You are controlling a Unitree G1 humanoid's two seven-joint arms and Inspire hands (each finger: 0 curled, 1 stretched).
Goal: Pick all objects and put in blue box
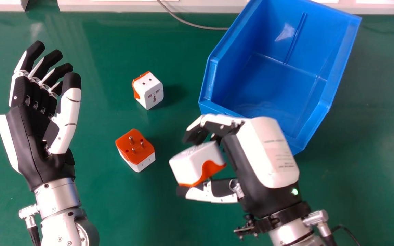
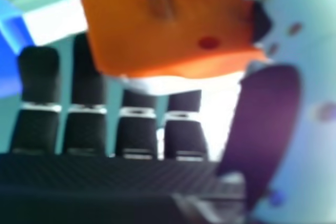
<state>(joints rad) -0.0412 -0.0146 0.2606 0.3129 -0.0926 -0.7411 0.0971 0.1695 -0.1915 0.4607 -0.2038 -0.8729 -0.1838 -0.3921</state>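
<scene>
In the head view my right hand (image 1: 265, 153) is just in front of the blue box (image 1: 311, 73), curled round a white-and-orange adapter (image 1: 195, 164) held between fingers and thumb. The right hand view has that adapter (image 2: 173, 30) between the thumb and the fingers of my right hand (image 2: 139, 129), its orange pin side showing. Two more adapters rest on the green table: one (image 1: 150, 92) left of the box, white faces up, and another (image 1: 135, 148) nearer, orange pin face up. My left hand (image 1: 29, 126) is at the left, fingers relaxed, holding nothing.
The green table (image 1: 115, 212) spans the work area. A grey cable (image 1: 197, 25) lies at the far edge, left of the box, whose inside shows bare blue walls and floor. Pale equipment (image 1: 115, 6) lines the back.
</scene>
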